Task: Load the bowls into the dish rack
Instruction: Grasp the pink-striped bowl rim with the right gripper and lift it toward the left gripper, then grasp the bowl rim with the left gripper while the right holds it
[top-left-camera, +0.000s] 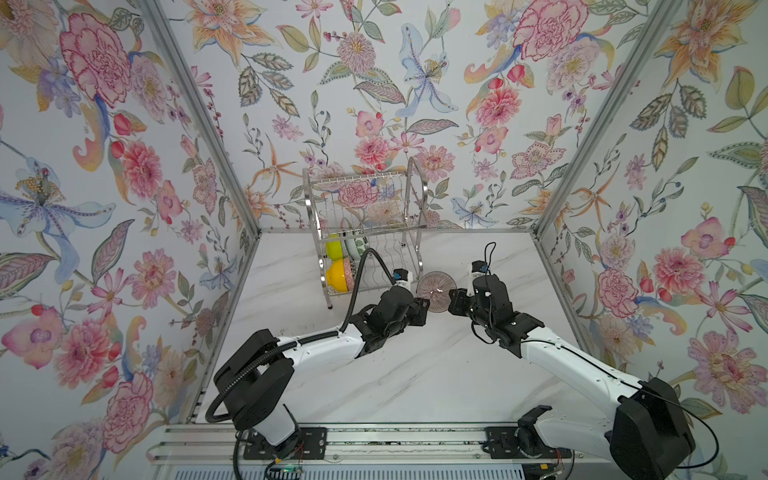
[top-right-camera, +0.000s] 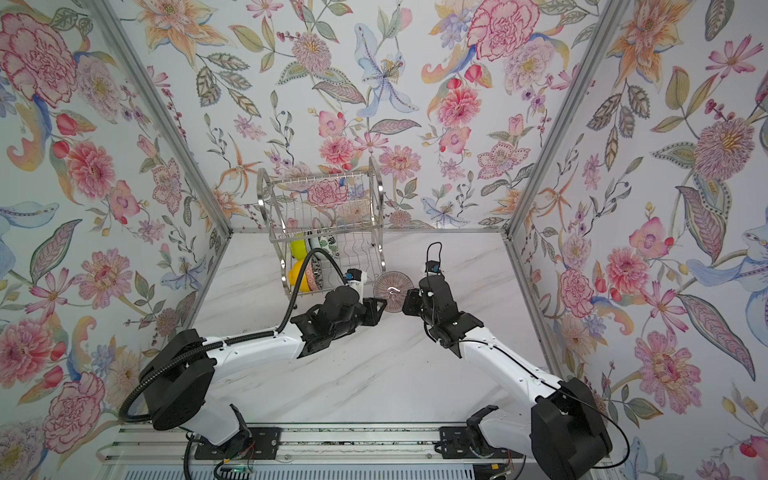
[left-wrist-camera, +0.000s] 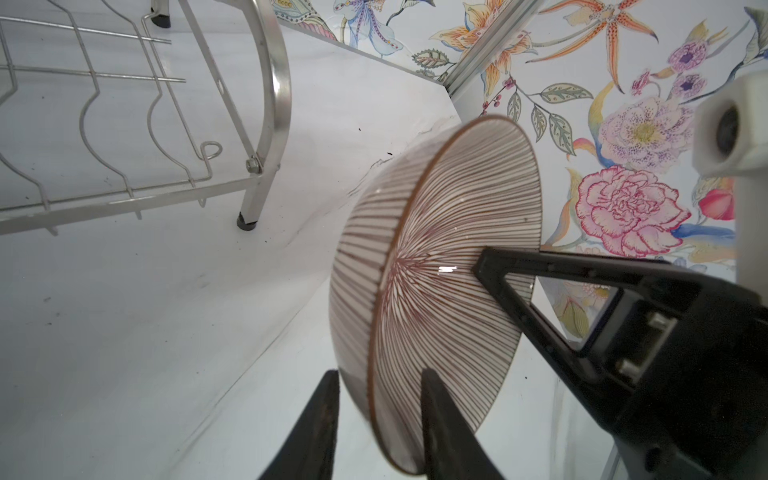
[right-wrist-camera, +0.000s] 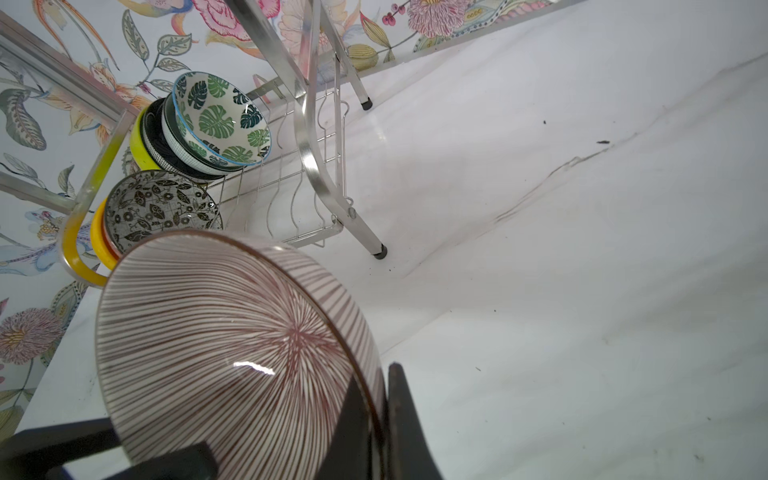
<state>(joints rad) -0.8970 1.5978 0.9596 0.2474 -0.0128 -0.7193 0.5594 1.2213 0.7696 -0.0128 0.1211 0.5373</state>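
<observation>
Near done, in our judgement: dish rack lower tier holds five-plus, incl. lime green bowl, leaf-print bowl, orange-yellow bowl and blk/wht floral bowl. Ribbed bowl is outstanding, held in air just beside rack. R gripper pinches its rim; L gripper jaws sit narrow astride the rim, and we cannot tell if they bite.

Top views: high, looking down on table. Wrist views: close, seemingly opposed, sharing ribbed bowl, rack.
</observation>
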